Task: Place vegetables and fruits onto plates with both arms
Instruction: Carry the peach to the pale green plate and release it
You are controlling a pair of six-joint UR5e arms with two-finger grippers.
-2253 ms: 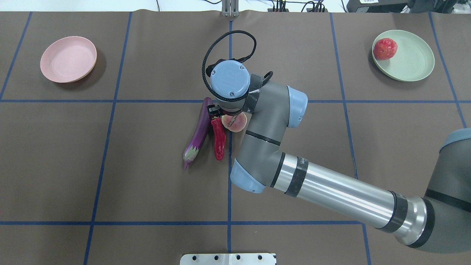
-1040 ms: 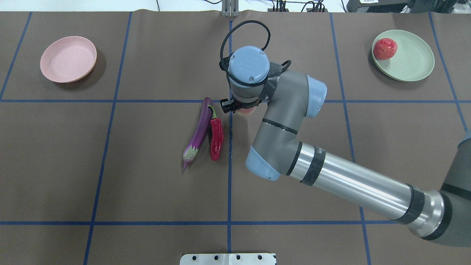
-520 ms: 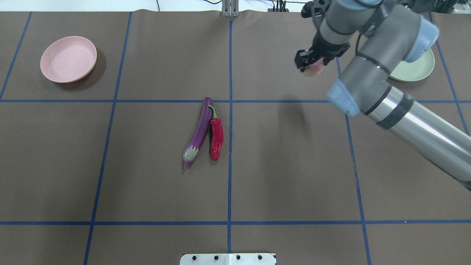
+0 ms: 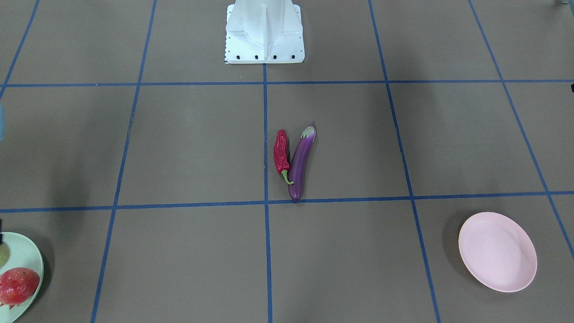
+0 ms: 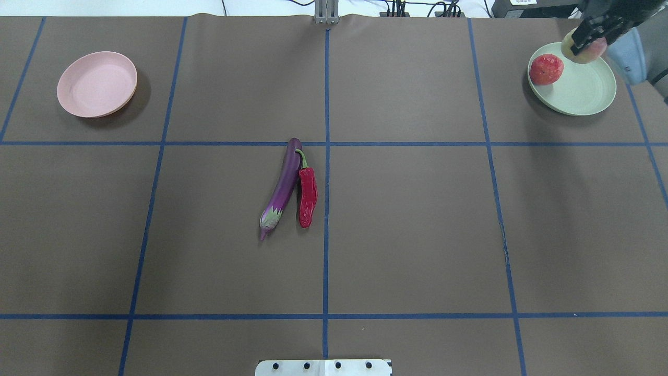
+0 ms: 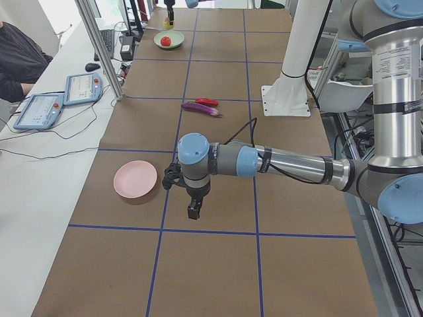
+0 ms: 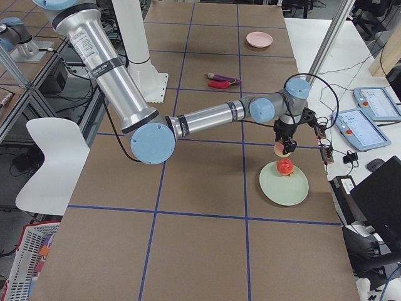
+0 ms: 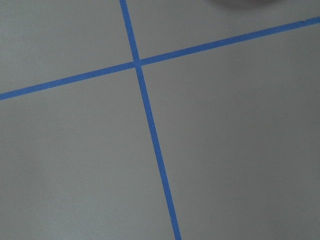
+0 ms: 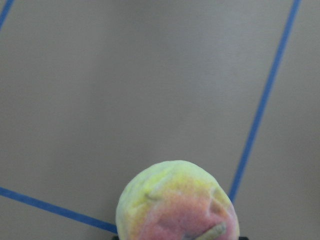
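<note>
The peach (image 5: pixel 595 52) has been lifted away from the middle of the table (image 5: pixel 417 235), where it lay beside the chili pepper (image 5: pixel 307 196), and has been carried to the far right corner. It is now held aloft by the right gripper (image 5: pixel 587 40), whose fingers are pinched on it, over the far rim of the mint green plate (image 5: pixel 579 91). It is not yet set down: in the right wrist view only brown table and blue tape (image 9: pixel 260 110) are seen beyond it, so the plate's middle is judged not quite reached. The pomegranate (image 5: pixel 546 69) is already lying on the left part of that plate. The chili pepper has been nudged slightly and lies touching the eggplant (image 5: pixel 283 188) at mid-table. The left gripper (image 6: pixel 192 212) is seen only from the side, hovering just beside the pink plate (image 5: pixel 97 83); whether it is spread or closed cannot be told. Once the peach is released, only the two vegetables are left to be placed.
</note>
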